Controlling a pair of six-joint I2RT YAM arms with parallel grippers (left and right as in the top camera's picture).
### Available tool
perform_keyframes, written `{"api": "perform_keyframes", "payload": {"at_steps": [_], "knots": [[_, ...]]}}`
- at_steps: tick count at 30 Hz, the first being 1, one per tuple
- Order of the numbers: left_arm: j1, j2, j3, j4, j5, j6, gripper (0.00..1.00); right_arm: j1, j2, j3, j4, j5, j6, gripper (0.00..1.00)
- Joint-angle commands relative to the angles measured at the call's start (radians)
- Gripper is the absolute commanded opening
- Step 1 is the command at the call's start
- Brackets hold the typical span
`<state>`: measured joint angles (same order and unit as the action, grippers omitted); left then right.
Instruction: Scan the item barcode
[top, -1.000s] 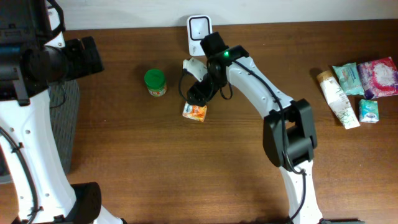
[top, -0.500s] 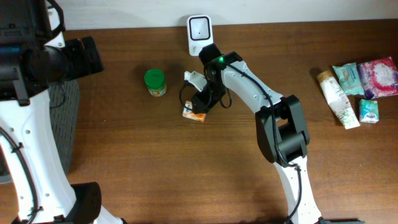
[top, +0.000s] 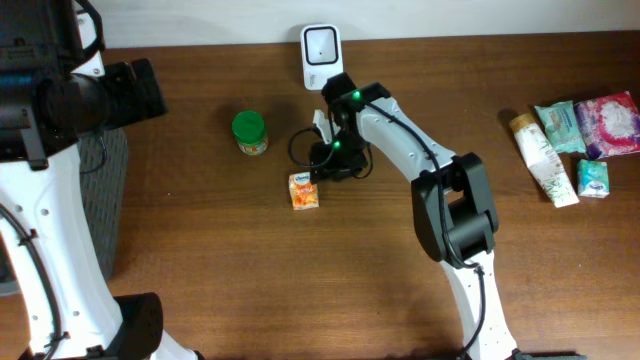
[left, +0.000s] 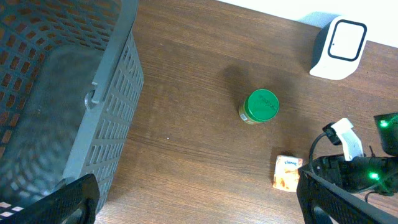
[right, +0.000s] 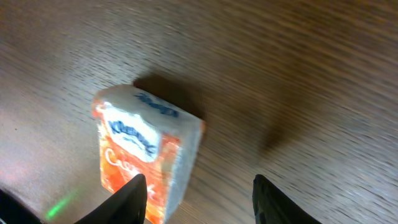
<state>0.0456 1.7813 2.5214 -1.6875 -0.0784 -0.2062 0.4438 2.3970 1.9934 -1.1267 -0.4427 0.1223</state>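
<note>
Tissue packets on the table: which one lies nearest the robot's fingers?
The orange-and-white packet, lying alone right beside the right arm's fingers. The teal packet, pink packet and small blue packet lie together, far off to one side.

left arm (top: 40, 250) standing raised at the far left | left gripper (left: 199, 202) holding its jaws wide apart, empty | right arm (top: 410, 135) reaching inward, wrist pointing down | right gripper (right: 202, 199) hovering low, jaws partly apart, gripping nothing
</note>
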Motion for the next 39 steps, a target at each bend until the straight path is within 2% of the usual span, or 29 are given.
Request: {"api": "perform_keyframes", "payload": {"at_steps": [1, 4, 9, 12, 13, 20, 22, 30, 31, 33, 37, 38, 39], "knots": [[0.003, -0.004, 0.003, 0.0, 0.007, -0.006, 0.99, 0.03, -0.032, 0.006, 0.002, -0.001, 0.053, 0.48], [0.003, -0.004, 0.003, 0.0, 0.007, -0.006, 0.99, 0.04, -0.021, 0.006, 0.002, -0.001, 0.105, 0.47], [0.003, -0.004, 0.003, 0.0, 0.007, -0.006, 0.99, 0.064, 0.011, 0.003, -0.002, 0.003, 0.149, 0.39], [0.003, -0.004, 0.003, 0.0, 0.007, -0.005, 0.99, 0.077, 0.022, 0.002, -0.003, 0.01, 0.149, 0.18], [0.003, -0.004, 0.003, 0.0, 0.007, -0.006, 0.99, 0.079, 0.023, 0.002, -0.003, 0.01, 0.149, 0.16], [0.003, -0.004, 0.003, 0.0, 0.007, -0.005, 0.99, 0.08, 0.034, -0.02, 0.002, 0.018, 0.149, 0.16], [0.003, -0.004, 0.003, 0.0, 0.007, -0.005, 0.99, 0.08, 0.034, -0.021, 0.002, 0.018, 0.149, 0.28], [0.003, -0.004, 0.003, 0.0, 0.007, -0.006, 0.99, 0.102, 0.034, -0.021, 0.019, 0.018, 0.149, 0.29], [0.003, -0.004, 0.003, 0.0, 0.007, -0.006, 0.99, 0.104, 0.034, -0.021, 0.024, 0.018, 0.15, 0.28], [0.003, -0.004, 0.003, 0.0, 0.007, -0.006, 0.99, 0.106, 0.034, -0.021, 0.024, 0.018, 0.149, 0.05], [0.003, -0.004, 0.003, 0.0, 0.007, -0.005, 0.99, 0.101, 0.033, -0.019, 0.024, 0.001, 0.147, 0.04], [0.003, -0.004, 0.003, 0.0, 0.007, -0.005, 0.99, 0.09, 0.033, -0.015, 0.024, -0.05, 0.128, 0.04], [0.003, -0.004, 0.003, 0.0, 0.007, -0.005, 0.99, 0.063, 0.033, -0.005, 0.024, -0.194, 0.048, 0.04]]}}
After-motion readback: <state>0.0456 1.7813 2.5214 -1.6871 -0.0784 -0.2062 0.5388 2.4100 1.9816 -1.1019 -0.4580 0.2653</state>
